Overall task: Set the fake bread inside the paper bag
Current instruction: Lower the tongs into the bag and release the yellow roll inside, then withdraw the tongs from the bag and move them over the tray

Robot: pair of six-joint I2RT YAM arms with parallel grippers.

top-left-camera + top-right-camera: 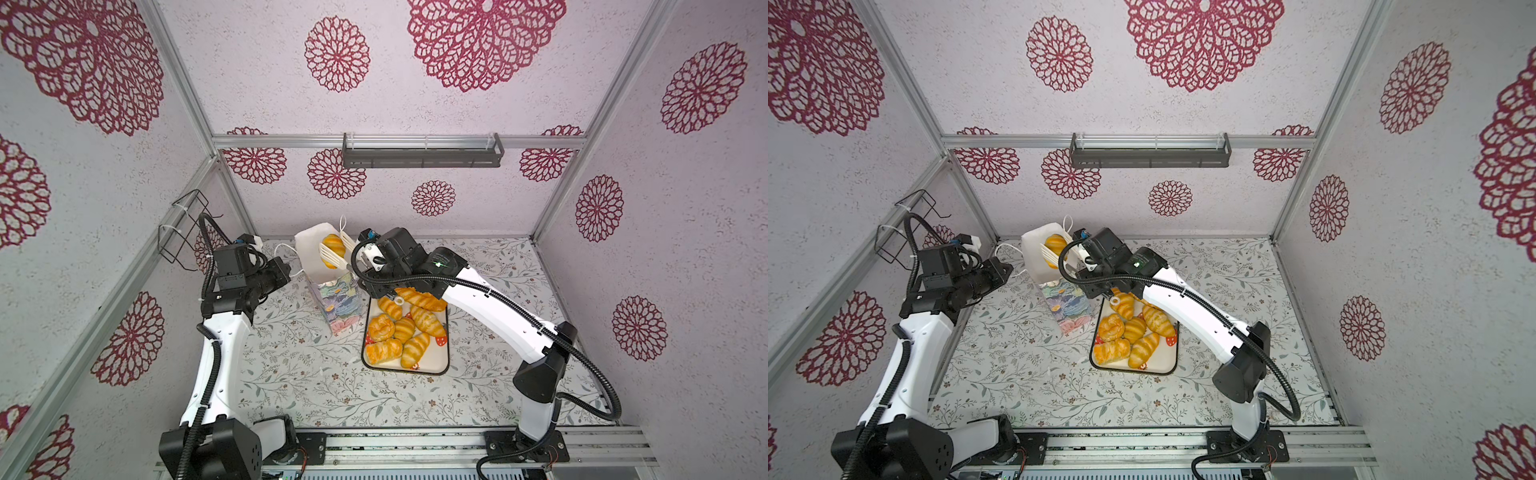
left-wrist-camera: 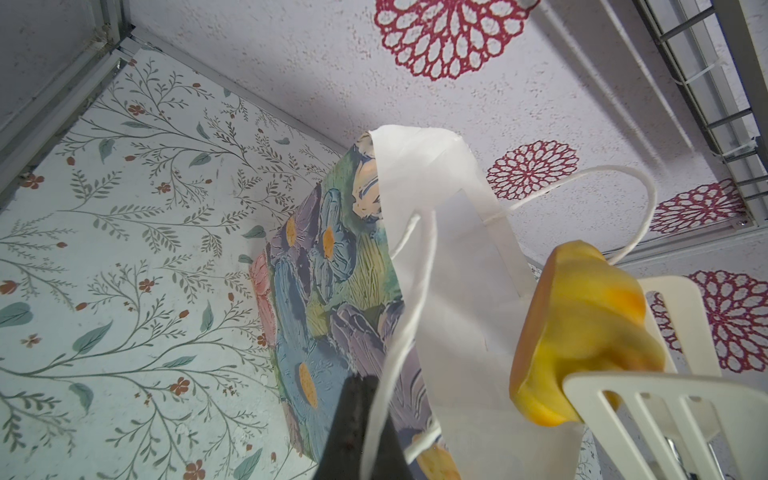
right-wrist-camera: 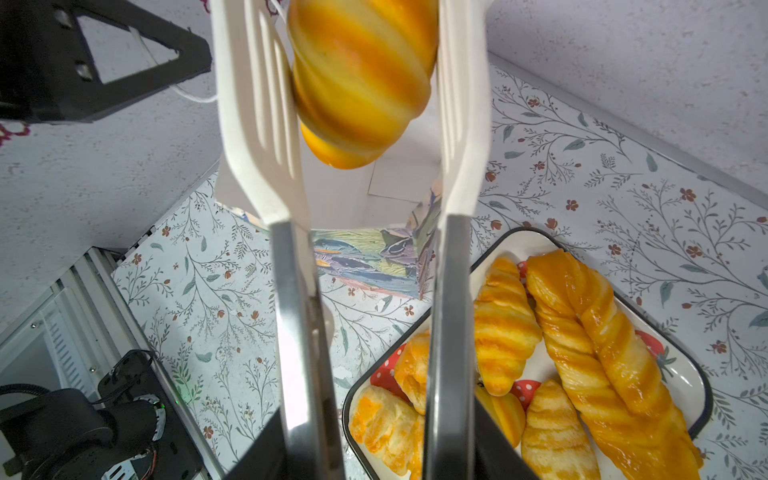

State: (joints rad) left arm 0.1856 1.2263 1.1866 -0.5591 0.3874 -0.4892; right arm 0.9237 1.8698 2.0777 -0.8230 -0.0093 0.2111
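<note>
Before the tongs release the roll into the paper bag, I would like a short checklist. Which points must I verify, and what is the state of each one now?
1. Roll clamped between the blades of the tongs: ok.
2. Roll above the mouth of the paper bag: ok, in both top views.
3. Bag mouth open, white inside showing: ok.
4. Left gripper shut on the cord handle, steadying the bag: ok.
5. Right gripper shut on the metal handles of the tongs: ok.
6. Roll will clear the bag's rim when it drops: cannot tell.
</note>
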